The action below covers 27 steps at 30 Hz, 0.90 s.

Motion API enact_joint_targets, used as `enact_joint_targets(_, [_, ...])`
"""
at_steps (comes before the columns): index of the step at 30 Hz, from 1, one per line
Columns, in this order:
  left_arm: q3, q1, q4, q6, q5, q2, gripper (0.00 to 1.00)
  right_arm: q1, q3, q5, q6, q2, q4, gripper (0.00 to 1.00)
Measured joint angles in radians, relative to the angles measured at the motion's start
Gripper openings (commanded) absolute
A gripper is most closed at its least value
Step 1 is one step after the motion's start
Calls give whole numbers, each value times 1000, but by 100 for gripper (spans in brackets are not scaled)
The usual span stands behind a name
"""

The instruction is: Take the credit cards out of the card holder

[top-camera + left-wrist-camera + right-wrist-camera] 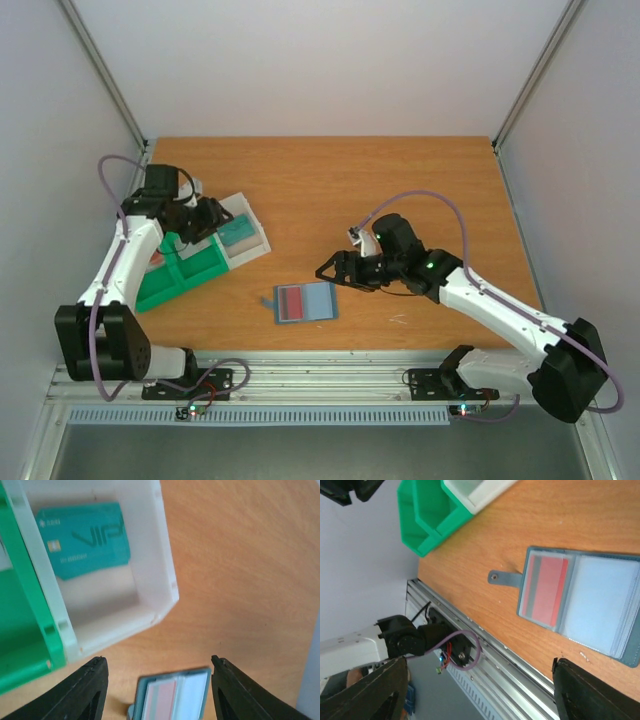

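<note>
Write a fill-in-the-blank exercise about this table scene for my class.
The teal card lies in the white tray and bears the letters ____. The card holder lies ____ on the table with a reddish card in its pocket. The left tool hovers with jaws apart, holding ____.
Missing words: VIP; open; nothing.

You get bright, even light with only faint shadows on the table. Your left wrist view blurs the card holder at its lower edge; the overhead view is sharp.
</note>
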Motion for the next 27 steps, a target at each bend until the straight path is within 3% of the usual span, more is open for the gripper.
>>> enact_joint_targets(14, [-171,-159,-76,48,93,-134,51,108,53,21,5,201,-2,44])
enact_joint_targets(27, [-341,-260,-16,-8,142,-214,48,156,111,82,2,406,21,30])
